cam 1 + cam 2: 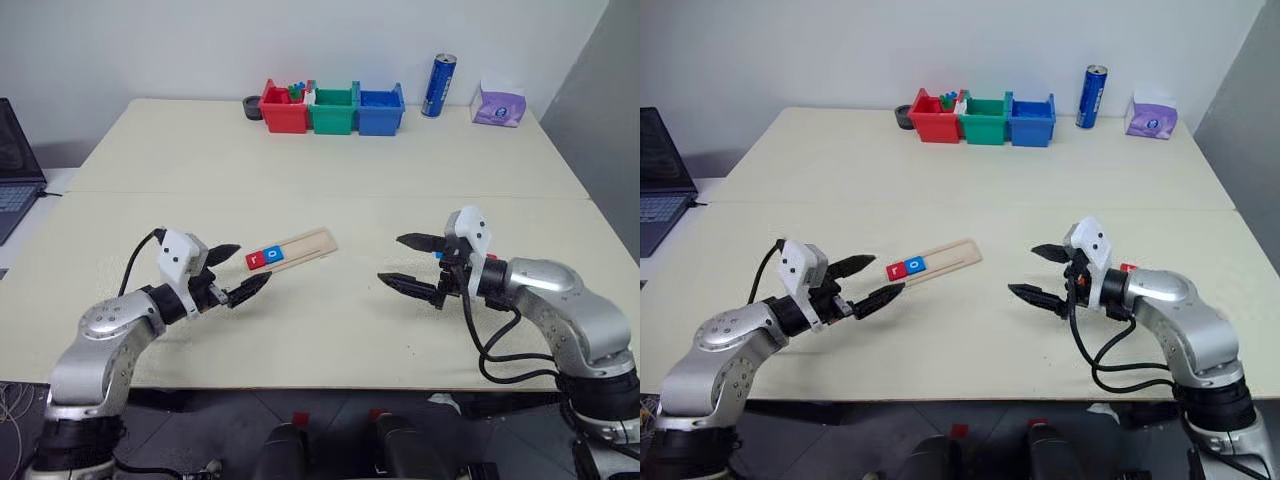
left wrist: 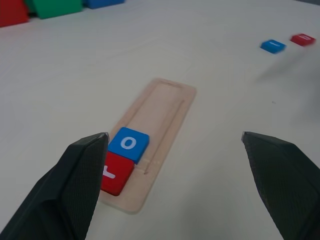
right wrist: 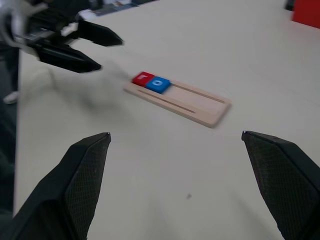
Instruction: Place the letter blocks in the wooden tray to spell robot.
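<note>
1. The wooden tray (image 1: 300, 248) is a long, flat strip of pale wood with thin grooves; it lies slanted on the bench (image 1: 330, 170), between the two grippers.
2. Two letter blocks sit side by side at its near end: a red r block (image 2: 116, 172) and a blue o block (image 2: 129, 143) touching it; they are small flat squares with white letters; the rest of the tray is bare.
3. A loose blue block (image 2: 273, 46) and a loose red block (image 2: 302, 39) lie on the bench, well apart from the tray; their letters are too blurred to read.
4. The left gripper (image 1: 238, 270) hangs just beside the tray's near end, fingers spread, holding nothing.
5. The right gripper (image 1: 412, 262) is apart from the tray, fingers spread wide, holding nothing.
6. At the far edge stand a red bin (image 1: 283, 109) with small bits inside, a green bin (image 1: 333, 110) and a blue bin (image 1: 380, 110), all plastic; next come a blue can (image 1: 439, 86) and a purple tissue pack (image 1: 498, 104).
</note>
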`<move>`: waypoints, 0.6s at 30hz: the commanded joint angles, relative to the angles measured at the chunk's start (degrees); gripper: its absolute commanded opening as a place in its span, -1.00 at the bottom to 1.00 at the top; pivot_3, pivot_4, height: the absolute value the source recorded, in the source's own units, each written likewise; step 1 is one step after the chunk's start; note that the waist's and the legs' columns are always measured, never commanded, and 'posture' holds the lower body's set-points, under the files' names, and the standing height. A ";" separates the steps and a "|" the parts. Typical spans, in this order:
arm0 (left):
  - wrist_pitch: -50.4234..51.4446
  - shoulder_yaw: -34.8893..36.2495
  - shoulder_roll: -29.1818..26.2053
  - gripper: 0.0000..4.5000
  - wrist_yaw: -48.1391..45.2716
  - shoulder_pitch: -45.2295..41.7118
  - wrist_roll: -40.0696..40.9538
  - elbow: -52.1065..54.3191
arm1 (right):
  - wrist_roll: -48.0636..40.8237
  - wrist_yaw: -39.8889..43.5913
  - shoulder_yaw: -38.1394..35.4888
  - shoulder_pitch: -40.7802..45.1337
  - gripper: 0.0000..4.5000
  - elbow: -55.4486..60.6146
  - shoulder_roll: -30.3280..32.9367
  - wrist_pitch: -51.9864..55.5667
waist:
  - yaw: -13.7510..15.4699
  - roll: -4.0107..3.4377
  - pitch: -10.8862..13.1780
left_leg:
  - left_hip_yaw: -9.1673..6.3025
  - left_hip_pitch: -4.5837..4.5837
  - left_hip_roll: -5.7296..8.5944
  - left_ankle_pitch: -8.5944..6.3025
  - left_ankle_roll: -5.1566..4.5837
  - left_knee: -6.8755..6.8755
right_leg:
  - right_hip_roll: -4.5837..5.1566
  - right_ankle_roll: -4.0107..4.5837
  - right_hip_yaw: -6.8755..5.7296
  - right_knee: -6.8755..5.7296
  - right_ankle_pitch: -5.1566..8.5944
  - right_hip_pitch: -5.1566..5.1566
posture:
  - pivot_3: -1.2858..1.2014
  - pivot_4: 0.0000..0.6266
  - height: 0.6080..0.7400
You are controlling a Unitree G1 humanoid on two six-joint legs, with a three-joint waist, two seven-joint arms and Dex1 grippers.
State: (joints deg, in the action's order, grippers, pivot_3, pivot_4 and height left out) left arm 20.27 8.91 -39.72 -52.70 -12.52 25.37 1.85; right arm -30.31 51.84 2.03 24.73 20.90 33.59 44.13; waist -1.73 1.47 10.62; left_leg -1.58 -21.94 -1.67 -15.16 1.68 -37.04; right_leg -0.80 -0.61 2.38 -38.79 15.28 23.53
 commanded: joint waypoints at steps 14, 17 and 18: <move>-26.16 -9.26 2.65 1.00 -19.67 -27.49 -13.49 -48.00 | -6.78 -1.42 0.18 5.31 0.99 1.55 -0.90 6.46 | 0.06 0.02 0.00 | -0.06 -0.80 0.02 0.00 -0.01 -0.17 | 0.03 0.27 -0.08 -0.21 -0.19 0.67 | 0.03 -0.52 1.00; -29.28 -9.88 3.46 1.00 -20.52 -30.70 -15.51 -54.08 | -7.73 -2.63 -0.17 5.26 0.99 2.56 -1.03 7.54 | 0.01 0.02 0.00 | -0.08 -0.86 0.02 0.00 -0.01 -0.19 | 0.04 0.28 -0.11 -0.20 -0.20 0.69 | 0.03 -0.52 1.00; -30.63 -10.01 3.76 1.00 -20.38 -31.86 -16.28 -56.18 | -8.13 -3.37 -0.36 5.39 0.99 2.87 -1.23 8.05 | 0.01 0.02 0.00 | -0.08 -0.86 0.02 0.00 -0.01 -0.19 | 0.04 0.28 -0.10 -0.19 -0.20 0.70 | 0.03 -0.52 1.00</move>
State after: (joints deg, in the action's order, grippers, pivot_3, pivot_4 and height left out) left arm -7.98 -1.04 -35.88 -72.75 -42.73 9.92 -52.77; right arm -37.01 49.30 3.33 29.82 21.24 32.53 51.92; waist -1.72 1.49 10.61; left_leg -1.67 -22.80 -1.65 -15.17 1.67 -37.23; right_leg -0.76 -0.34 2.26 -38.99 15.08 24.22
